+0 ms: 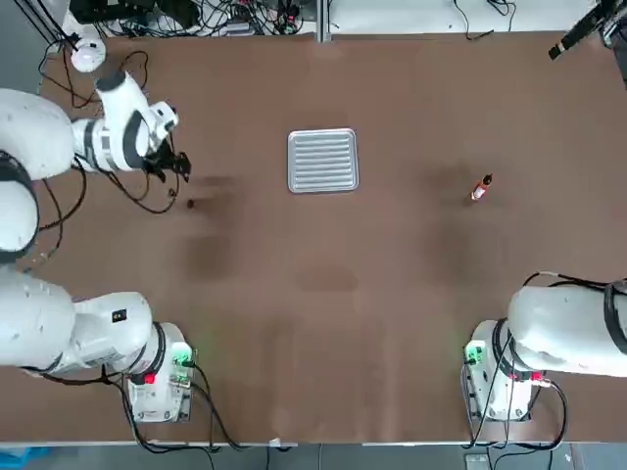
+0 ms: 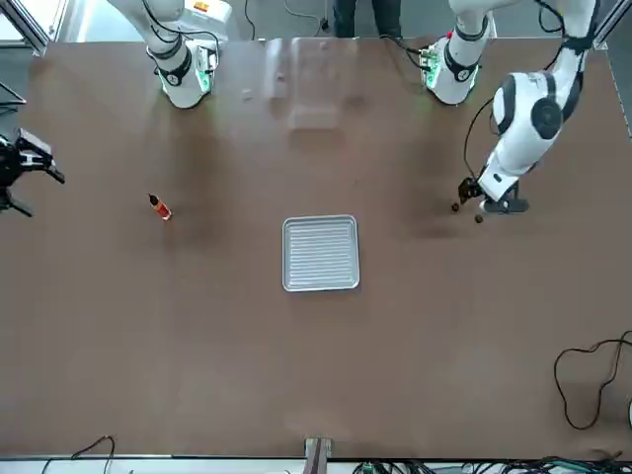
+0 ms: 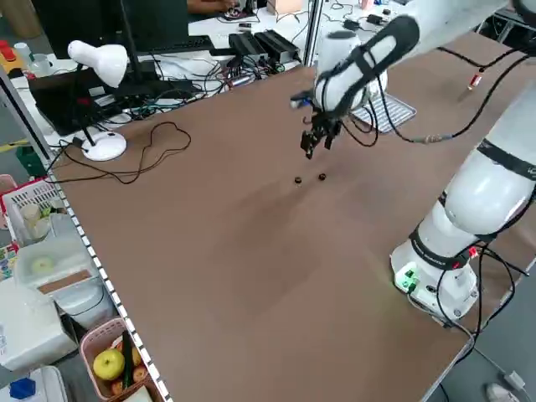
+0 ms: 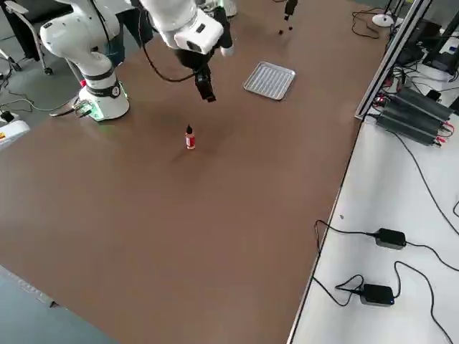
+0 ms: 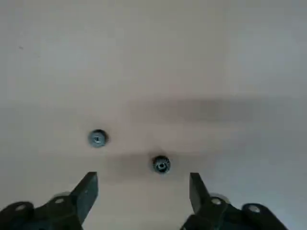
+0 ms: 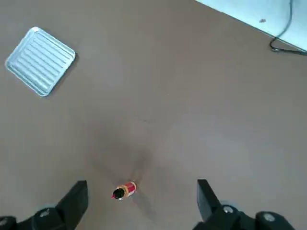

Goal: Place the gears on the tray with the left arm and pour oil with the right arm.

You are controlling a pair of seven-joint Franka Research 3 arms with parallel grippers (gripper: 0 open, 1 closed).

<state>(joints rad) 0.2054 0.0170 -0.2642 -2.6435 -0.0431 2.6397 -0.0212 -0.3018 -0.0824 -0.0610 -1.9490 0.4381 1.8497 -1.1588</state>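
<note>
Tray (image 1: 323, 161) mid-table, grooves running left-right in top view. Oil (image 1: 481, 187) right of tray, red-and-white label unreadable, tilted, dark tip up-right. Left gripper (image 5: 143, 184) above gears (image 5: 129, 152), fingers spread; right gripper (image 6: 143, 191) above table, fingers spread.

Open all round the tray (image 1: 323, 161), crowded to its left

Free to pass over bare table (image 1: 333, 294) beyond the tray and on its robot side. Also passable between the tray and the oil bottle (image 1: 481, 188) standing to its right. Obstructed left of the tray by the left gripper (image 5: 144, 183), low near the gears (image 5: 161, 164) with fingers apart, and by the left arm (image 1: 98, 132) behind. Tangled farther off, beyond and left of the tray, with looped cable (image 2: 583, 385). Flanked well to the tray's right, on the far side, by the right gripper (image 6: 143, 188).
</note>
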